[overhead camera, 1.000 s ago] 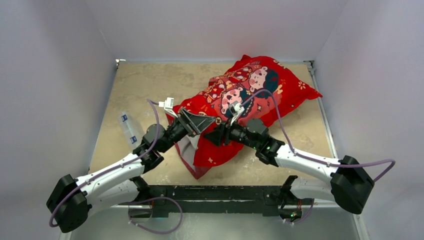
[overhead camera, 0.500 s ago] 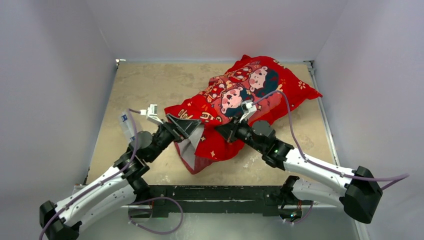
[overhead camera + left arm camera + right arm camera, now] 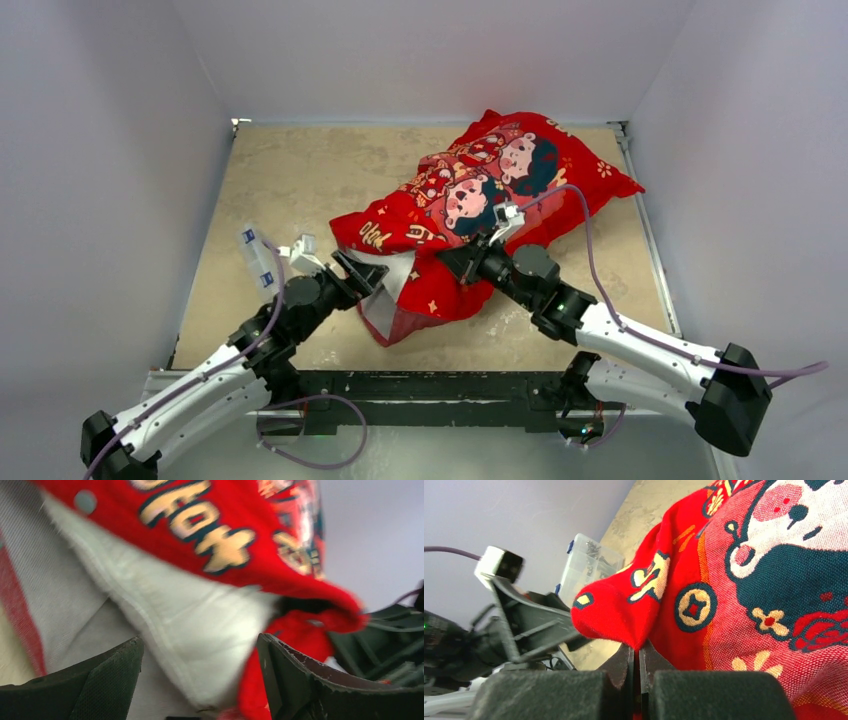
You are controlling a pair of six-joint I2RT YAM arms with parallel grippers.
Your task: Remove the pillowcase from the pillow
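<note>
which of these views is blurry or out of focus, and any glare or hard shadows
Left wrist: the pillowcase sits so close that its lettering is soft and smeared. Right wrist: the print is fairly sharp, but the right fingers along the bottom edge are out of focus. Top external: sharp, with even diffuse light, no glare, only faint shadows on the table.

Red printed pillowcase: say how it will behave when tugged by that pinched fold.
Likely floppy: the red printed fabric pillowcase bunches into a soft fold in the shut right gripper. Its weave looks coarse, probably not slippery. The open end sags, so it should drag, not lift stiffly.
</note>
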